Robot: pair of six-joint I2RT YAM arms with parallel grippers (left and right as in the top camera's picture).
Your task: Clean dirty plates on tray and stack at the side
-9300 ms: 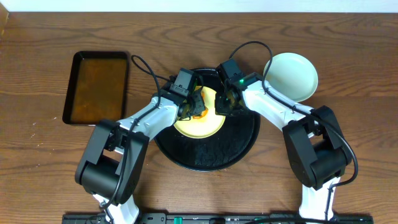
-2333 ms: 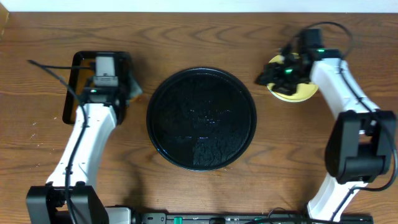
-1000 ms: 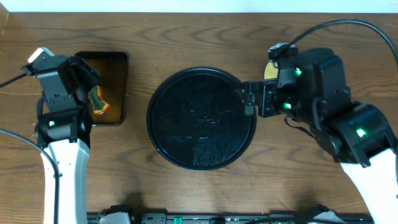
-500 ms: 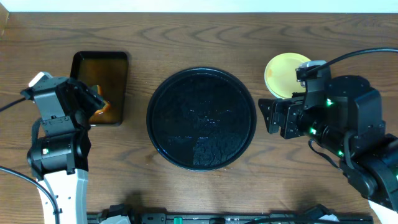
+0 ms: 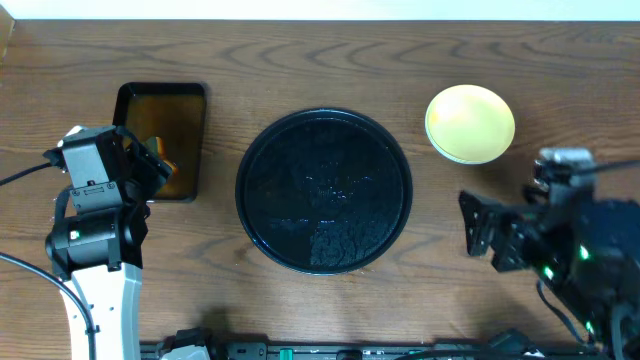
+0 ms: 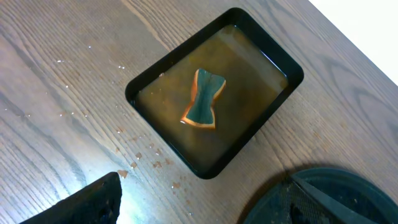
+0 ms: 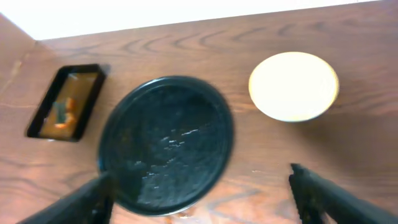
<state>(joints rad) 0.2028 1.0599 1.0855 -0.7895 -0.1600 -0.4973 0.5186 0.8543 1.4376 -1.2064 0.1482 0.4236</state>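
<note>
The round black tray lies mid-table with nothing on it; it also shows as the round tray in the right wrist view. A pale yellow plate rests on the table to its right, with no smears visible; the same yellow plate appears from the right wrist. My right gripper hovers open and empty in front of that plate, high above the wood. My left gripper is open and empty, raised beside the rectangular tray.
A small rectangular black tray of brownish liquid stands at the left with an orange-and-green sponge lying in it. Orange crumbs speckle the wood near it. A pale wall runs along the table's far edge.
My right arm has pulled back from the yellow plate toward the front right, uncovering it. The left arm has moved up and across from the round tray to the rectangular tray, with the sponge left inside.
</note>
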